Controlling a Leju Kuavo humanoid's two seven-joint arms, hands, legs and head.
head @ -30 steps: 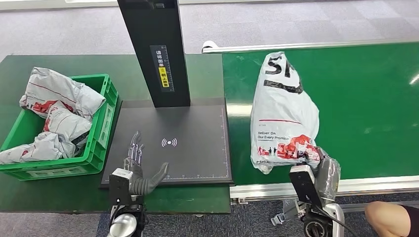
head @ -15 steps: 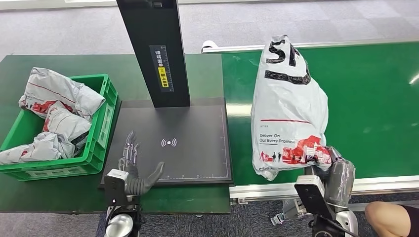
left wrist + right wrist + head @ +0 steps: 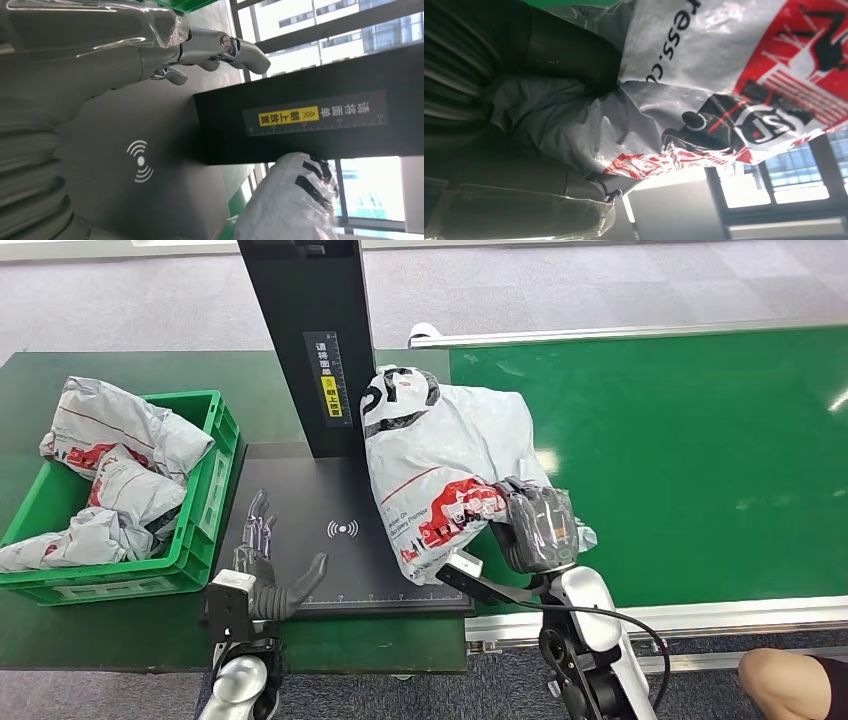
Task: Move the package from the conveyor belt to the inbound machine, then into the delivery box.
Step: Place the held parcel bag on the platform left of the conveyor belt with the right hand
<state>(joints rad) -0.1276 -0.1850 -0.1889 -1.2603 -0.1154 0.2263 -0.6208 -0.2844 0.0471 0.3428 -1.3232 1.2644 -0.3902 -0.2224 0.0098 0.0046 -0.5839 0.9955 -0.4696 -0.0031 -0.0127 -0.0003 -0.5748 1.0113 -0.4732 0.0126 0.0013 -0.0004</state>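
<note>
Head view. The right hand (image 3: 537,528) grips the near end of the package (image 3: 440,465), a white printed mailer bag. The bag is carried partly over the right edge of the inbound machine (image 3: 300,490) and partly over the conveyor belt (image 3: 700,440). Its long axis runs away from the hand, up and leftward toward the machine's black column (image 3: 310,340). The left hand (image 3: 262,570) rests with fingers spread and holding nothing at the platform's near left corner, between the bag and the green delivery box (image 3: 205,500). It is therefore judged the nearer hand for the later transfer into the box.

Left wrist view. The left hand's fingers (image 3: 220,47) are extended above the scan symbol (image 3: 140,161). The bag's far end (image 3: 290,200) lies just beside the column.

Right wrist view. The film is crumpled in the grasp, a detail the head view hides. Whether the bag touches the platform cannot be told.
</note>
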